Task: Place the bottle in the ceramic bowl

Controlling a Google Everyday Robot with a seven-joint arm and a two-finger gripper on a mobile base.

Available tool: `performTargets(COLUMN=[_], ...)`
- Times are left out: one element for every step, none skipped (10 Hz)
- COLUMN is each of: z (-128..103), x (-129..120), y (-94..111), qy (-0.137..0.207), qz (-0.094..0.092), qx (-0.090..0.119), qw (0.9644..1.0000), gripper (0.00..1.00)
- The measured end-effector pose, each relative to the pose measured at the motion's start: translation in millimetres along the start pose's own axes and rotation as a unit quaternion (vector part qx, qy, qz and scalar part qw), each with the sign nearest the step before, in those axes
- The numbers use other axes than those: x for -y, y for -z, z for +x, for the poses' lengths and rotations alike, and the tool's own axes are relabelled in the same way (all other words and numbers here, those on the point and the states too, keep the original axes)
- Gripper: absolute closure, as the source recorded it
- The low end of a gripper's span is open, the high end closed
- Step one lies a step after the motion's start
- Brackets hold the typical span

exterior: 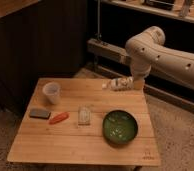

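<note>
Bottle point(116, 84) clamped in end effector point(131, 83) above table point(75, 142).

Mottled dark green ceramic bowl point(120, 128)

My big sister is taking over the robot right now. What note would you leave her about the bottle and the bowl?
The gripper is above the far right part of the table, jaws shut on the bottle, which sticks out sideways.
The ceramic bowl sits on the table at the front right, empty, nearer the camera than the bottle.
Done: the bottle is picked up.
Left: bring it over the bowl, lower it, and let go inside.
</note>
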Motion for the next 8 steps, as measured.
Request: performTargets(z=[1, 5, 5, 5, 9, 16, 31, 46], x=[-1, -2, -4, -5, -10, -16, -26, -45], y=[1, 0, -2, -1, -4, -4, -5, -6], qy=[-0.002, -0.006, -0.010, -0.009, -0.009, -0.010, -0.013, -0.016], qz=[-0.001, -0.009, -0.016, -0.032, -0.049, -0.058, -0.069, -0.084], qx=[0.001, -0.002, -0.002, 0.000, 0.003, 0.008, 0.017, 0.044], qw=[1.0000, 0.9999, 0.9998, 0.9995, 0.9988, 0.9982, 0.9974, 0.9954], gripper=[0.96, 0.96, 0.96, 0.96, 0.96, 0.96, 0.96, 0.96])
